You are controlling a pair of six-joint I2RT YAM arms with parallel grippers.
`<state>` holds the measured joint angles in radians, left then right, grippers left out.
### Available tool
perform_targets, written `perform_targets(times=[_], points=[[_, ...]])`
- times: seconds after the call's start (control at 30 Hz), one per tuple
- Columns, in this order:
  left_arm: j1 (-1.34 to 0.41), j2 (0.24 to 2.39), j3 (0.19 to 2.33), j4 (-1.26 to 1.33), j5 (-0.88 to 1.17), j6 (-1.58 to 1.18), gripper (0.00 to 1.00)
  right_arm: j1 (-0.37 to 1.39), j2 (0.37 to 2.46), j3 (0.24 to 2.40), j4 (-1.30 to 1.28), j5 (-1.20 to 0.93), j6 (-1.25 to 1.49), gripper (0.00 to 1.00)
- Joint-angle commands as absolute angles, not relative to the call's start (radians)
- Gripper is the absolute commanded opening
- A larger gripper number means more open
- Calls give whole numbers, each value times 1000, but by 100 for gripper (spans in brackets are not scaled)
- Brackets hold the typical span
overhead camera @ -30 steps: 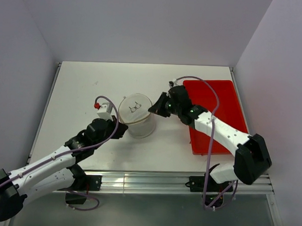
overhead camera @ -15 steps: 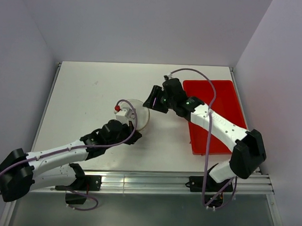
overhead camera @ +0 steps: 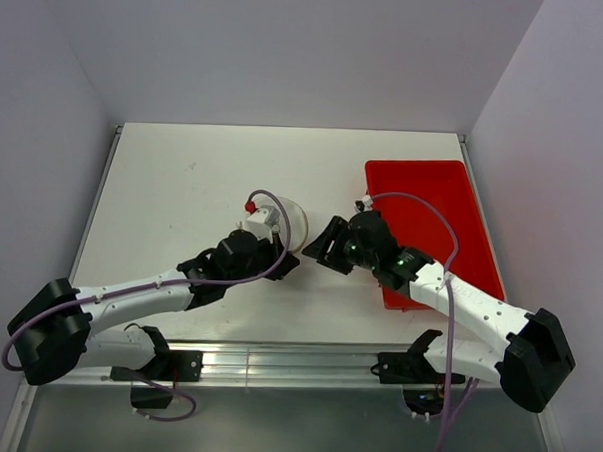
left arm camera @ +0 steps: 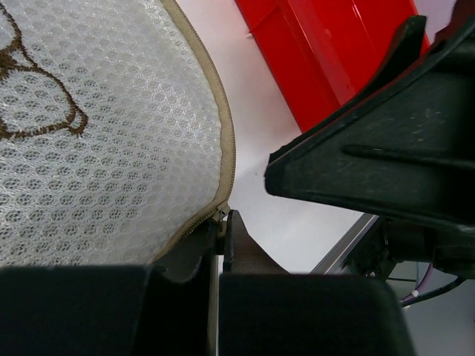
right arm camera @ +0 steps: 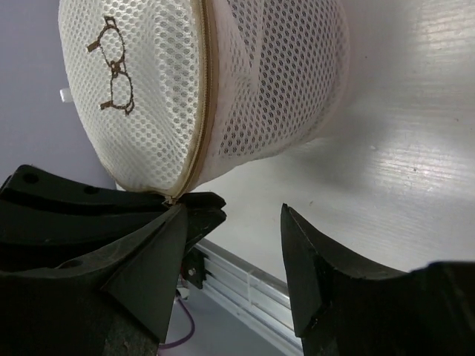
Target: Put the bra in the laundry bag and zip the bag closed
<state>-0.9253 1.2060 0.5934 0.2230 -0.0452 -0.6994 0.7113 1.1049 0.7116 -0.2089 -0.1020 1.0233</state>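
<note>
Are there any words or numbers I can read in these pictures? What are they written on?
No words, numbers or brand names can be read anywhere.
The laundry bag has only a brown stitched drawing of a bra, which is a picture, not letters.
The red tray shows no label.

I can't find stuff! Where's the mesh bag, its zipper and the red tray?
laundry bag (right arm camera: 282,81): right wrist view, mesh side.
zipper (right arm camera: 204,111): right wrist view, tan seam.
red tray (overhead camera: 414,176): top view, bare floor.
</note>
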Motion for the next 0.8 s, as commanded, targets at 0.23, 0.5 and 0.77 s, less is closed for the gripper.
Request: perform_targets(times=[0.23, 0.5, 0.77], points=[[-936, 1219, 646, 272, -15, -678, 0, 721, 1114, 664, -31, -63, 1155, 58], [-942, 1221, 649, 278, -8, -676, 0, 724, 1130, 660, -5, -64, 1173, 42], [-945, 1216, 646, 273, -8, -673, 0, 732, 1172, 699, -8, -58, 1169, 35]])
